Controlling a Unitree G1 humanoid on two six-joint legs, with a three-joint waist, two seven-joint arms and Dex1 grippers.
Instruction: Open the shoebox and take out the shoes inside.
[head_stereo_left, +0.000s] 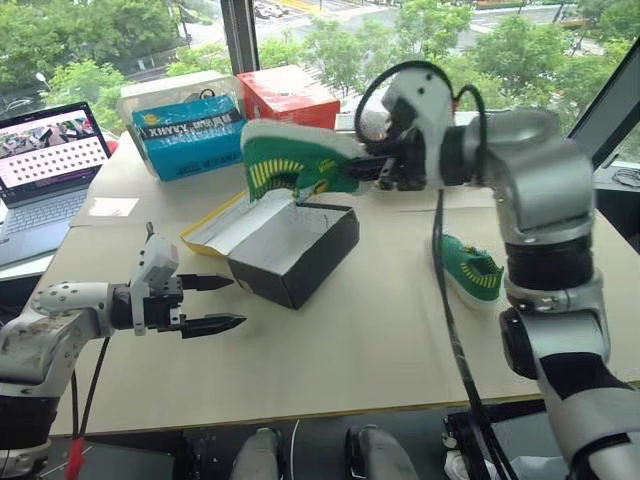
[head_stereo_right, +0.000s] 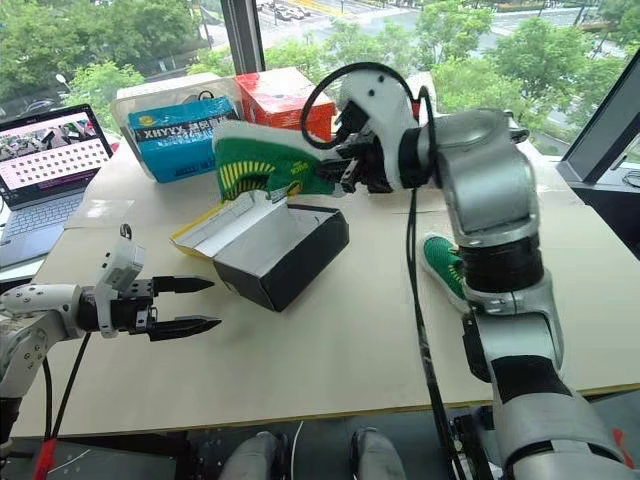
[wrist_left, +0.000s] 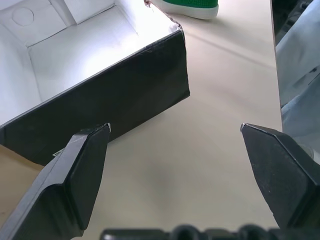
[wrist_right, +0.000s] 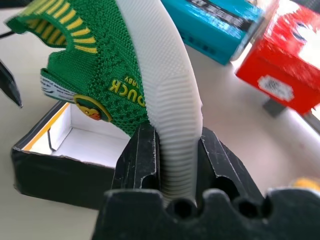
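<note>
**Shoebox open, one shoe lifted above it**

The shoebox sits open near the middle of the table, its yellow lid folded back flat toward the far left and its white inside bare as far as we can see.

Nearest to us, the left gripper hovers just above the table, a little short of the box's near left corner, its two black fingers spread apart and holding nothing.

Past it, the right gripper is clamped on the white sole of one green shoe, holding it in the air over the far edge of the box, sole turned upward. The other shoe lies on the table to the right of the box, well apart from it.

At the far edge we see a blue box and a red box side by side, with a laptop off to the left.
</note>
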